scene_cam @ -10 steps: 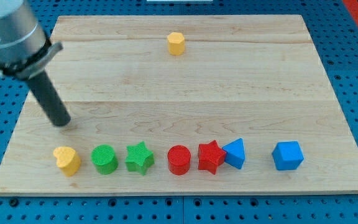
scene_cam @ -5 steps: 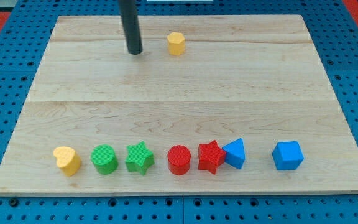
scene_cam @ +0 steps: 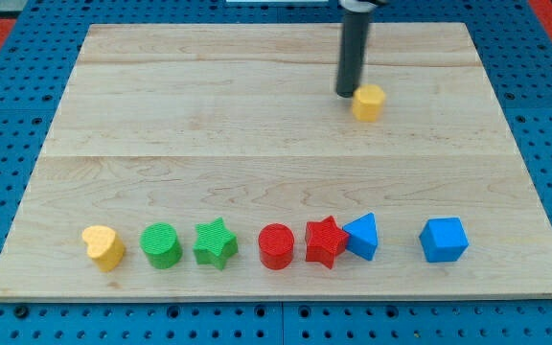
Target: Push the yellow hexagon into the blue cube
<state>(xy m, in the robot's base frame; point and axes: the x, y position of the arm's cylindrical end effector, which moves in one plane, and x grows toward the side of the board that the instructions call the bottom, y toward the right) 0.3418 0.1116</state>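
Note:
The yellow hexagon lies on the wooden board, right of centre in the upper half. My tip rests against the hexagon's upper left side, the dark rod rising to the view's top. The blue cube sits near the board's bottom right, well below and to the right of the hexagon.
A row of blocks runs along the board's bottom: a yellow heart, a green cylinder, a green star, a red cylinder, a red star and a blue triangular block left of the blue cube.
My tip swept from the board's left side up and across to the right. It has pushed the yellow hexagon right and down from the top centre.

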